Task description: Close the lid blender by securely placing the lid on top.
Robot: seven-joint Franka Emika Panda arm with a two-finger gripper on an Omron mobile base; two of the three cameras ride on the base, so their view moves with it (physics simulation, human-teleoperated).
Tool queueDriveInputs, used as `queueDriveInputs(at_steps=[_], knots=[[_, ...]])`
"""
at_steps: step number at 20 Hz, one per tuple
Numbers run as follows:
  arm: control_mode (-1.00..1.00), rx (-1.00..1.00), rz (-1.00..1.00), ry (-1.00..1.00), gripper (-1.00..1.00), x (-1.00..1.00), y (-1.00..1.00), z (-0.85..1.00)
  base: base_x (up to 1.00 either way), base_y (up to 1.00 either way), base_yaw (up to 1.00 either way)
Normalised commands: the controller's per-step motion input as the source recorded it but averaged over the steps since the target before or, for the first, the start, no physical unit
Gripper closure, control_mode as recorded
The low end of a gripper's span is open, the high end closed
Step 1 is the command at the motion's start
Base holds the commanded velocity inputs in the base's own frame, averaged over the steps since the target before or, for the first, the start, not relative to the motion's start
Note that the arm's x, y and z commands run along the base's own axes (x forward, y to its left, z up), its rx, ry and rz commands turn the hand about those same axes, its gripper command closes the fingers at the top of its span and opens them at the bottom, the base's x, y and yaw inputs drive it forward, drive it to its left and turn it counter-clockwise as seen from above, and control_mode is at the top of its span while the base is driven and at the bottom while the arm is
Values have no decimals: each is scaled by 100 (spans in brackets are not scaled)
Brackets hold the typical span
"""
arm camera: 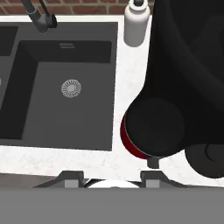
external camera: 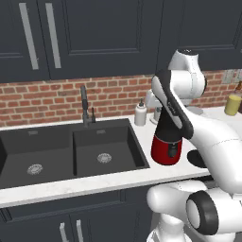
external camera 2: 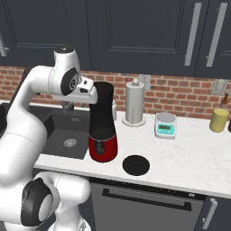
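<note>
Here, lid [external camera 2: 136,164] flat on the tabletop [external camera 2: 189,158] just right of the blender [external camera 2: 102,124], gripper [arm camera: 109,175] open and empty, above the blender, lid low and apart from it.

Lighting: even, diffuse, rendered. Shadows: faint. Glare: soft sheen on blender [external camera 2: 102,131] base. Focus: slightly soft throughout.

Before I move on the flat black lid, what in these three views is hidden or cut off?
- Flat round black lid: left base view, the white arm covers its right part.
- Same lid: hand view, cut by the right edge.
- Tall black blender jar on its glossy red base: left base view, the arm crosses its upper part.
- Jar rim: hand view, black on black, too dark to make out.
- Gripper: only its tips show.
</note>
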Motion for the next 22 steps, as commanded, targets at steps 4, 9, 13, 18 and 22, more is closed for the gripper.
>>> queueDriveInputs(at_steps=[4,9,13,18,22], knots=[[-100,0,0,-3,-100,-34,-6,0,0,0,0],[-100,8,-6,-16,-100,-97,-58,0,0,0,0],[-100,13,-8,-18,-100,-100,-98,0,0,0,0],[-100,12,0,-13,-100,-93,-100,0,0,0,0],[-100,8,6,-5,-100,-63,-100,0,0,0,0]])
